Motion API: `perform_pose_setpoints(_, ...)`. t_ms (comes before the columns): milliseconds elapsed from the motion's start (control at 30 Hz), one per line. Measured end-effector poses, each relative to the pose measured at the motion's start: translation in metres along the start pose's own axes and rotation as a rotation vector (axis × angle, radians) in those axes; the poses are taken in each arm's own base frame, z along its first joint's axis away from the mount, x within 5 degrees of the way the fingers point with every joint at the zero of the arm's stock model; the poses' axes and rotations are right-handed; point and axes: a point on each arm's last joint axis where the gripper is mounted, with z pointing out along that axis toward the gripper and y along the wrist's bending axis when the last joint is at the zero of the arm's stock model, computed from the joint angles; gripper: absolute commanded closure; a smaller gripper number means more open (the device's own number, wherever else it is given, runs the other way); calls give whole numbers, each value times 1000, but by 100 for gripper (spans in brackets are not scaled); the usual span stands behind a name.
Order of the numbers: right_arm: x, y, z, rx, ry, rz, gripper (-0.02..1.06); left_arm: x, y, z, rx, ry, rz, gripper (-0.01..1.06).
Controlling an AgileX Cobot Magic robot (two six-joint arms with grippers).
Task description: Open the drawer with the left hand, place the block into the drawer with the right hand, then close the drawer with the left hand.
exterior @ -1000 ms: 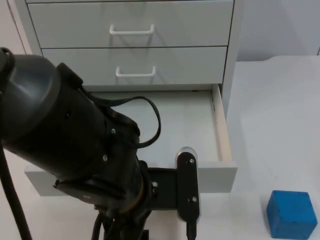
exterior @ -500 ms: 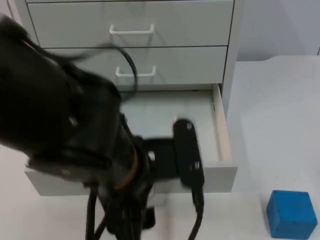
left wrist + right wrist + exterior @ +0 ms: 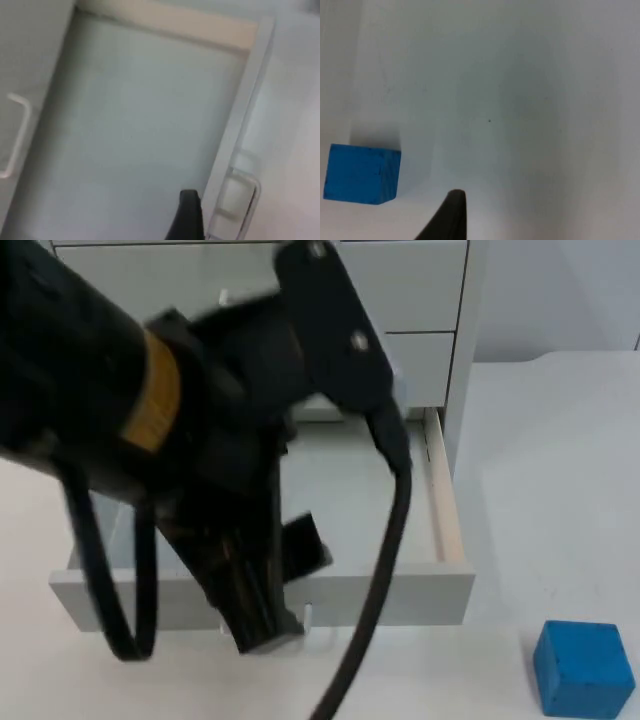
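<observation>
Block (image 3: 582, 668) blue, resting on table (image 3: 540, 480) at lower right of top view, well right of open drawer (image 3: 400, 590); left gripper (image 3: 262, 625) low centre at drawer front, finger spread untellable; right gripper (image 3: 451, 220) near block, nearer arm, finger state untellable.

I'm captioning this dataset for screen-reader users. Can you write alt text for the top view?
The bottom drawer of a white cabinet stands pulled open, its inside bare where visible. The black left arm crosses over it, its left gripper at the drawer front. A blue block sits on the white table, right of the drawer.
</observation>
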Motion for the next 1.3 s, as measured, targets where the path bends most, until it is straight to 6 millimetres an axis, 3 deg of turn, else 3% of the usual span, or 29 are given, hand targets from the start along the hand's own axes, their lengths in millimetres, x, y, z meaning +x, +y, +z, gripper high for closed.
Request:
perform_pose_setpoints(133, 0, 0, 0, 0, 3, 0, -1, 2, 9, -19, -16, -41, -88, 36)
perform_pose_setpoints(367, 1, 0, 0, 0, 11, 0, -1, 22, 42, -25, -42, -24, -346, 36)
perform_pose_setpoints(533, 1, 0, 0, 0, 15, 0, -1, 55, 77, -32, -68, 21, -681, 36)
perform_pose_setpoints(567, 1, 0, 0, 0, 15, 0, -1, 55, 77, -32, -68, 21, -681, 36)
perform_pose_setpoints(800, 1, 0, 0, 0, 15, 0, -1, 103, 107, -43, -114, 129, -1013, 36)
perform_pose_setpoints(1000, 1, 0, 0, 0, 15, 0, -1, 124, 113, -50, -128, 197, -1099, 36)
perform_pose_setpoints(1300, 1, 0, 0, -5, 15, 5, -1, 126, 112, -53, -128, 214, -1098, 37)
